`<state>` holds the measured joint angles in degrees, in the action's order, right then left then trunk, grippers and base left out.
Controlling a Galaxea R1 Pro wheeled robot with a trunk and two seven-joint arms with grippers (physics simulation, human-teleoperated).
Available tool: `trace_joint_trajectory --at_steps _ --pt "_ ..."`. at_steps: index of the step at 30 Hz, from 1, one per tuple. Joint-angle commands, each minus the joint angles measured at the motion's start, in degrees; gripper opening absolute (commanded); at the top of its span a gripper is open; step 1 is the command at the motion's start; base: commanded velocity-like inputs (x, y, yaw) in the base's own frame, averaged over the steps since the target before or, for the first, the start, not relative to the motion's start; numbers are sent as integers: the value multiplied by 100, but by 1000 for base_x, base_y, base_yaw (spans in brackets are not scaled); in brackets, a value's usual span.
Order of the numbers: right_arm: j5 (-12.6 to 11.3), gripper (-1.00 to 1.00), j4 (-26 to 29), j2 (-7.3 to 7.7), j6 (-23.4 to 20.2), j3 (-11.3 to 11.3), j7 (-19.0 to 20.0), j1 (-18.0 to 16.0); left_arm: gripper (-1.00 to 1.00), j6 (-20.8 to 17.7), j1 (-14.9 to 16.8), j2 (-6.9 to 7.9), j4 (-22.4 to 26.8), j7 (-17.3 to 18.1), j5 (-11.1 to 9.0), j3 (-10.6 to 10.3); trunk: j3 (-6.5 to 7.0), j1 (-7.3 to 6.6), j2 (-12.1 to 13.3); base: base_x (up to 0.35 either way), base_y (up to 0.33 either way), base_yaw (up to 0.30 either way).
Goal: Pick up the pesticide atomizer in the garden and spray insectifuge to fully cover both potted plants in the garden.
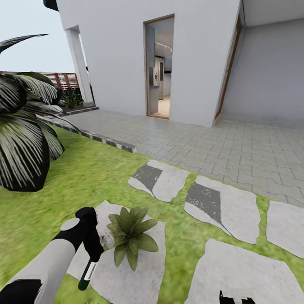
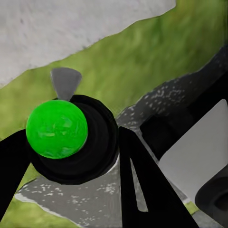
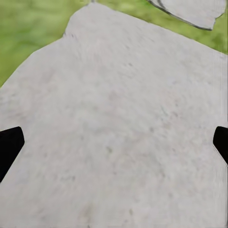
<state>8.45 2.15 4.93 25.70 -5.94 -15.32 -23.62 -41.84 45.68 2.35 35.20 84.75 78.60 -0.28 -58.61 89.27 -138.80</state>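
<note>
One potted plant [image 1: 131,237] in sight, standing on a stepping stone [image 1: 139,278] in the lawn [image 1: 93,173]. Left gripper [image 1: 93,249] holds the atomizer [image 1: 88,272] just beside the plant, bottle hanging downward. In the left wrist view the fingers [image 2: 137,180] clamp around the atomizer's black body, green cap [image 2: 57,128] facing the camera. Right gripper [image 3: 114,145] hangs over a bare stone [image 3: 118,128], fingertips [image 3: 9,142] spread wide, holding nothing.

A broad pale grey stepping stone [image 3: 123,133] lies below, bordered by green lawn [image 3: 28,33]. The right gripper's [image 3: 114,147] black fingertips [image 3: 9,147] stand wide apart.
</note>
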Motion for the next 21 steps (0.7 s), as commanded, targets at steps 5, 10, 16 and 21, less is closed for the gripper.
trace_joint_trajectory --at_steps 5,10,16,21 --pt "60 100 -4 -6 14 -47 -15 -2 -100 -53 -18 3 1 31 49 75 -6 -1 -2 13 -273 263" --pt "60 100 -4 -5 14 -47 -15 -3 -100 -52 -32 28 -14 18 57 88 -6 -1 -2 83 -257 58" --pt "60 100 -5 -9 14 -47 -15 -4 -100 -50 -326 233 -81 -353 22 101 -6 -1 -2 15 -59 84" --pt "60 100 -6 -9 14 -47 -15 -3 -100 -37 -437 369 -83 -453 -1 325 -6 -1 -2 0 -2 265"
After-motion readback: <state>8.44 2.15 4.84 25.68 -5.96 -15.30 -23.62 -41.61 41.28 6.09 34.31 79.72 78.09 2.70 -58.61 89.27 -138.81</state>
